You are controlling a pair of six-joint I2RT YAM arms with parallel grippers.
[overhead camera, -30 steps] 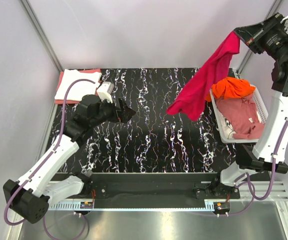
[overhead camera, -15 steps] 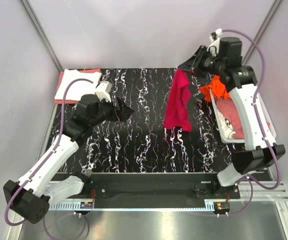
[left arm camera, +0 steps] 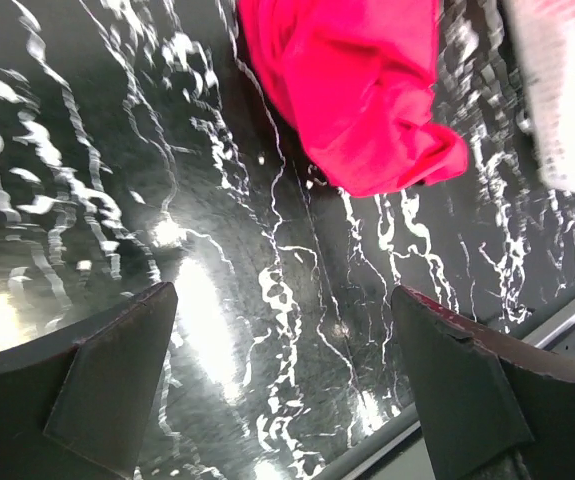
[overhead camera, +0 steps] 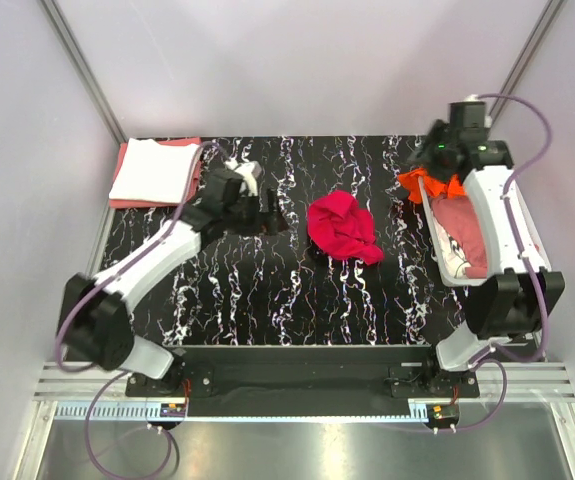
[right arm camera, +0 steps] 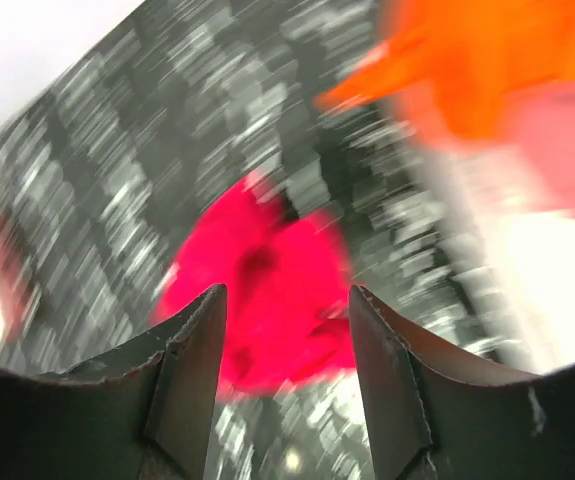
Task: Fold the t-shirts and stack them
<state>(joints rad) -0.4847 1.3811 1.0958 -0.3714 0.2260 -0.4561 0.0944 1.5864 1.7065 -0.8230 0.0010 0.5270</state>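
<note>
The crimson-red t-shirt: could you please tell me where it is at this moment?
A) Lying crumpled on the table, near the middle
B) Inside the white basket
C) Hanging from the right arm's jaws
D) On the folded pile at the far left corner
A: in the top view the crimson-red t-shirt lies in a crumpled heap on the dark marbled table.

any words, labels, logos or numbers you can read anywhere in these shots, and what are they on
None: no text can be read in any view.
crimson t-shirt, orange t-shirt, folded white t-shirt: plain, no print visible.
salmon-pink t-shirt in the basket: pale specks near its edge, too small to tell whether they are print.
Right wrist view: blurred, nothing legible.
</note>
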